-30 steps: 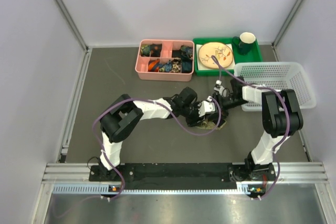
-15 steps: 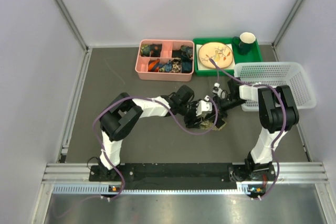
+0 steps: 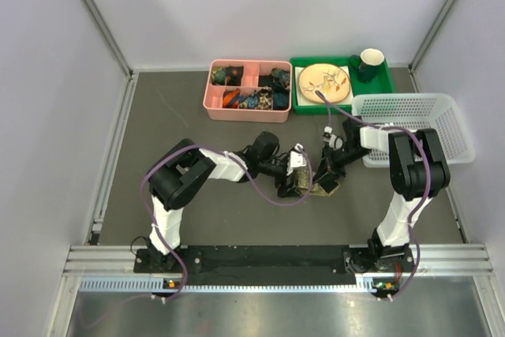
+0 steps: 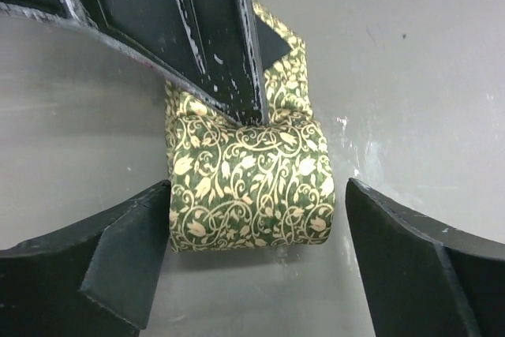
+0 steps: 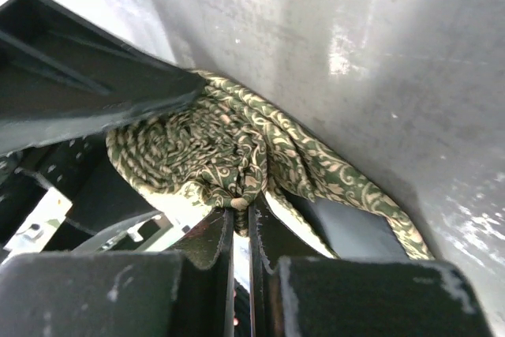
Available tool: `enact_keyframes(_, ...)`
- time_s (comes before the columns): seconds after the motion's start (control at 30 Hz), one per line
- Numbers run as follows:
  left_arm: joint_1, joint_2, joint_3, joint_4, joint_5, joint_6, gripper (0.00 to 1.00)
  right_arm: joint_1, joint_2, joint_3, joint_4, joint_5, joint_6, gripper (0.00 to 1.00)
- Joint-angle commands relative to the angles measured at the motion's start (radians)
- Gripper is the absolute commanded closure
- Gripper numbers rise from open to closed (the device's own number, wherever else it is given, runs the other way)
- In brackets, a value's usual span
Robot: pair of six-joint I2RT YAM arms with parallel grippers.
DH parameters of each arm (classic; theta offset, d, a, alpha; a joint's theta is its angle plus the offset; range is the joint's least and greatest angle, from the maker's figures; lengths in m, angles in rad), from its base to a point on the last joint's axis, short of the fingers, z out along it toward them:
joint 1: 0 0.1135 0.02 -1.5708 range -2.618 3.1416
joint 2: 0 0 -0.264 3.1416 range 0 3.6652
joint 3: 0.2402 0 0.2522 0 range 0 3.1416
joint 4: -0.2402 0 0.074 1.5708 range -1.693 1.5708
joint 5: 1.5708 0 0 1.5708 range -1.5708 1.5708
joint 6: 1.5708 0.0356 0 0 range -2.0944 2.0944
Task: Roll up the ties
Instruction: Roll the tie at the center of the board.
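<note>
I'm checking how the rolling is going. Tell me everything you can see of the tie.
The tie is dark green fabric with a cream scrolling vine pattern. Most of it is wound into a loose, squat roll lying on the grey table, with a tail trailing out. The right gripper pinches its folds; the left gripper straddles the roll, open.

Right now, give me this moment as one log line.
left claw open, straddling rolled tie | right claw shut on tie

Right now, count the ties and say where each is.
1. The tie, mostly rolled, lies mid-table inside the open left gripper, pinched by the right gripper. The arms may hide others.
</note>
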Motion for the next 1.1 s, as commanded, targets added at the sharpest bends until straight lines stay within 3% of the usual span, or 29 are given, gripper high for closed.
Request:
enact_keyframes(0.0,-0.001,-0.017,-0.035,0.258,0.047,-0.068,0.06,0.038,0.028,0.028,0.074,0.330,-0.052,1.00)
enact_keyframes(0.27,-0.021,0.034,-0.042,0.342,0.021,-0.075,0.09,0.109,0.087,0.092,0.019,0.410,-0.064,1.00)
enact_keyframes(0.57,-0.016,0.072,-0.078,0.404,0.008,-0.094,0.12,0.111,0.141,0.102,0.008,0.364,-0.054,1.00)
enact_keyframes(0.7,-0.016,0.097,-0.078,0.401,0.010,-0.091,0.32,0.108,0.143,0.103,0.016,0.296,-0.066,1.00)
enact_keyframes(0.73,-0.018,0.102,-0.068,0.396,-0.002,-0.086,0.42,0.109,0.141,0.103,0.017,0.273,-0.066,1.00)
enact_keyframes(0.87,-0.021,0.085,-0.045,0.288,-0.053,-0.051,0.64,0.108,0.137,0.112,0.016,0.177,-0.084,1.00)
enact_keyframes(0.93,-0.019,0.063,-0.031,0.136,-0.087,-0.013,0.77,0.094,0.132,0.138,-0.007,0.113,-0.097,1.00)
enact_keyframes(1.07,-0.012,0.004,-0.019,-0.137,-0.189,0.092,0.89,0.002,0.088,0.174,-0.075,-0.058,-0.162,0.69)
